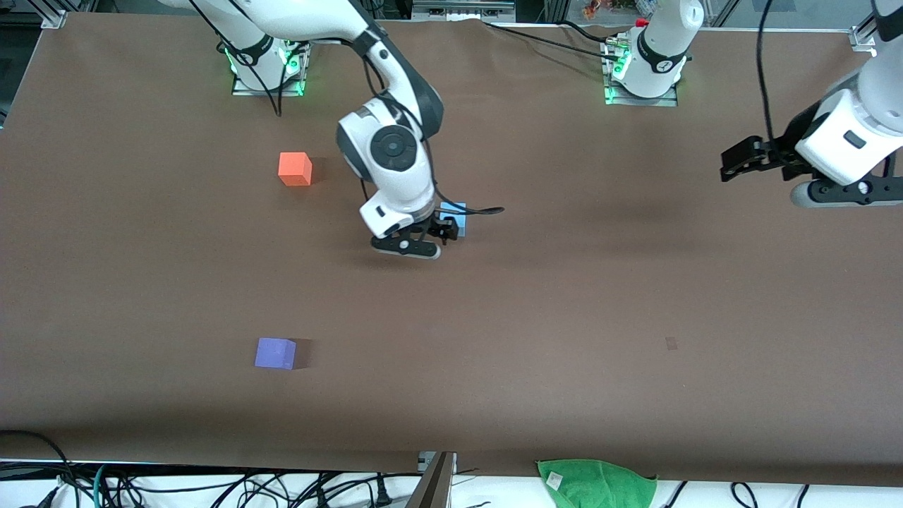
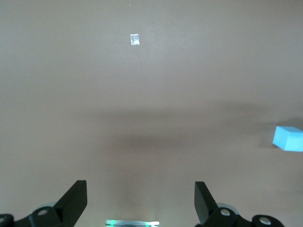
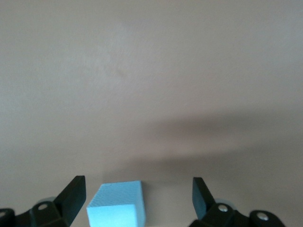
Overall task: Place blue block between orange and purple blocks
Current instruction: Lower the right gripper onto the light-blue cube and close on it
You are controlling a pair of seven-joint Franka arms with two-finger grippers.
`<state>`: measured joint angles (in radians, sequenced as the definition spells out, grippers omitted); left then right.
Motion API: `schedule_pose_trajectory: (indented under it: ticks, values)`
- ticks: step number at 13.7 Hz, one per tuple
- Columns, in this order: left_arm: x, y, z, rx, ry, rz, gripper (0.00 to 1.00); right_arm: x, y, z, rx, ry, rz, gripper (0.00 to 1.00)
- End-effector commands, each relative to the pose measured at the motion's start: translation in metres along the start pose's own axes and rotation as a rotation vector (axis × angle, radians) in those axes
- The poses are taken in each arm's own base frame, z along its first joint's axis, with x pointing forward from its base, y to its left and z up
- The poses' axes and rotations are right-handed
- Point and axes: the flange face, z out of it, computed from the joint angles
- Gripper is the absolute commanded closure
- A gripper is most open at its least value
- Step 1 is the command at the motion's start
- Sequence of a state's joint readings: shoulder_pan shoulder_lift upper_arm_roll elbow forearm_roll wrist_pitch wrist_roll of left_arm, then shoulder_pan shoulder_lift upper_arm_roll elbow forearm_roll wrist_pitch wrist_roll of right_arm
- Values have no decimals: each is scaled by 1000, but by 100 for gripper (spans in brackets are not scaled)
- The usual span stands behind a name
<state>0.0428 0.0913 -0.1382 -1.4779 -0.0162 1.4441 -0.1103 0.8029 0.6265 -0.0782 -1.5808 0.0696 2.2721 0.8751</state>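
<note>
Right wrist view shows your right hand (image 3: 137, 198) spread wide, still well above the blue block (image 3: 117, 204), which sits on the worktop (image 1: 564, 296) below its fingers (image 3: 73, 195), gripped by neither. Orange block (image 1: 295, 169) and purple block (image 1: 275, 353) stand well apart. Your left hand (image 1: 734, 164) moves, released, at its end.

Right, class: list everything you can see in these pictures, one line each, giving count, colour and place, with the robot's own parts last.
blue block: one, sky blue, on the table below the right gripper's open fingers.
orange block: one, orange, toward the right arm's end, farther from the front camera.
purple block: one, violet, nearer the camera than the orange block.
green cloth: one, green, at the table's near edge.
table: one, brown.
right gripper: one, black, open, above the table near the blue block.
left gripper: one, black, open, moving over the left arm's end.
</note>
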Motion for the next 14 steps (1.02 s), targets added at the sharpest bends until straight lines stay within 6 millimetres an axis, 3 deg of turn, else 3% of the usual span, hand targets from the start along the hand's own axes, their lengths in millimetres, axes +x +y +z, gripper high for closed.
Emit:
schedule_pose_trajectory:
  ticks: [1,4,6,10,14]
  values:
    - [-16,-16,14,8,80,114,0,-36,-35,18,18,11,34,1]
    - [-14,-23,13,70,107,184,0,-71,-60,33,15,10,-8,1]
    - [-11,-28,15,64,104,173,0,-84,-60,45,-2,11,-57,1]
    - [-20,-38,11,60,65,142,0,-85,-53,52,-27,1,-117,1]
    - [-22,-29,5,62,50,124,0,-82,-48,45,-86,-10,-141,1]
